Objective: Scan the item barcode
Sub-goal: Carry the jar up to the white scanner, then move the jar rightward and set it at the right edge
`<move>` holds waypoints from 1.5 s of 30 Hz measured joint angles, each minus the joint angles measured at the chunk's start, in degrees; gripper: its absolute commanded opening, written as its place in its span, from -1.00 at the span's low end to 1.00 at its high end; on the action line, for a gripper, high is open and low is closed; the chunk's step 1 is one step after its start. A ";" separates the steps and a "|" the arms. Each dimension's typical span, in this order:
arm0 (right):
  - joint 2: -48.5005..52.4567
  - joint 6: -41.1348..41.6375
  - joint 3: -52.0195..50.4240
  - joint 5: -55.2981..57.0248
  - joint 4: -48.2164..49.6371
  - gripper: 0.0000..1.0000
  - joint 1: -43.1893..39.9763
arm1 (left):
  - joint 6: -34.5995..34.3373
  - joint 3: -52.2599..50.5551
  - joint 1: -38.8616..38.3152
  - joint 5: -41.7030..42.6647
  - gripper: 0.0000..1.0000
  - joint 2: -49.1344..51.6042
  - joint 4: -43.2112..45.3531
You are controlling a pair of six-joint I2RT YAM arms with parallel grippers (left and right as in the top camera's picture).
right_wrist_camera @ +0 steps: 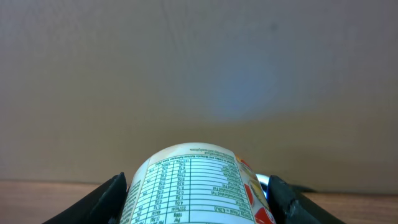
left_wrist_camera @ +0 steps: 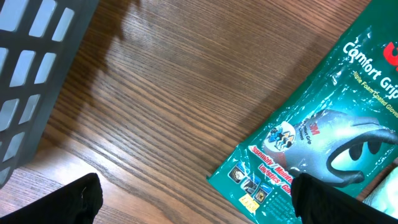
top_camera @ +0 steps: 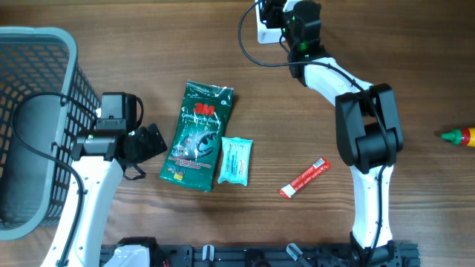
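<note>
A white tub [right_wrist_camera: 199,183] with a printed nutrition table sits between my right gripper's [right_wrist_camera: 196,190] two black fingers, which are shut on its sides. It faces a plain beige surface. In the overhead view the right gripper [top_camera: 276,21] is stretched to the table's far edge with a white shape [top_camera: 263,30] at its tip. My left gripper [top_camera: 148,141] stands wide open just left of a green 3M glove pack [top_camera: 197,137]. In the left wrist view the open left gripper [left_wrist_camera: 199,208] hovers over bare wood, with the green pack's [left_wrist_camera: 317,124] lower corner by the right finger [left_wrist_camera: 326,199].
A grey plastic basket [top_camera: 44,44] fills the left side and its wall [left_wrist_camera: 31,62] shows in the left wrist view. A teal tissue pack [top_camera: 235,159] lies beside the green pack. A red sachet [top_camera: 304,178] lies mid-table. A yellow and red bottle [top_camera: 460,136] sits at the right edge.
</note>
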 measured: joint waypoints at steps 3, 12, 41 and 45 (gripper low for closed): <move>-0.09 -0.17 0.02 0.44 1.86 0.02 -0.11 | 0.00 0.00 0.00 0.00 1.00 0.00 0.00; -13.99 1.66 -0.02 1.36 -32.06 0.04 -14.21 | 0.00 0.00 0.00 0.00 1.00 0.00 0.00; -36.00 9.77 10.27 -11.19 -75.43 1.00 -54.18 | 0.00 0.00 0.00 0.02 1.00 0.00 0.02; -49.27 16.92 12.44 -22.08 -86.97 0.99 -48.72 | 0.00 0.00 0.00 0.02 1.00 0.00 0.00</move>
